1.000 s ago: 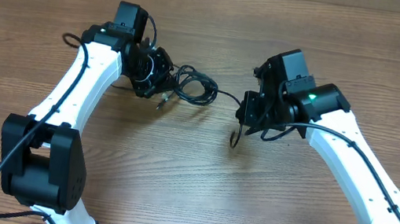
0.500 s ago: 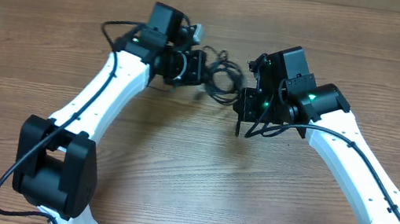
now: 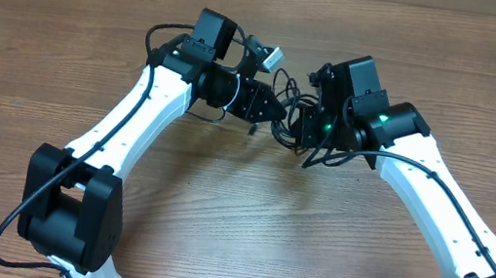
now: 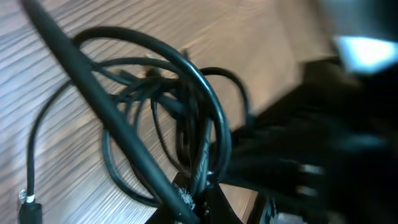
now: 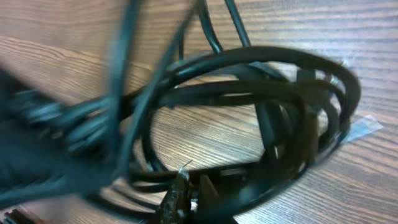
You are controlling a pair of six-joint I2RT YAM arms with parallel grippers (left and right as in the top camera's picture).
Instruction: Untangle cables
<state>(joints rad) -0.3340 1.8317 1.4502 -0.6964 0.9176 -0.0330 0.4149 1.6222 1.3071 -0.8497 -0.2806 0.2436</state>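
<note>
Loops of thin black cables (image 5: 261, 57) bunched at the brown wooden bench's (image 3: 217, 213) far middle, left hand (image 3: 278, 112) and right hand (image 3: 303, 129) each clamped on strands, crowding close from either side.

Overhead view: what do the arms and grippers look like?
The left arm and right arm have white links, black joints, a black wire along each. The left gripper and right gripper are black. A green light glows by the right wrist.
</note>
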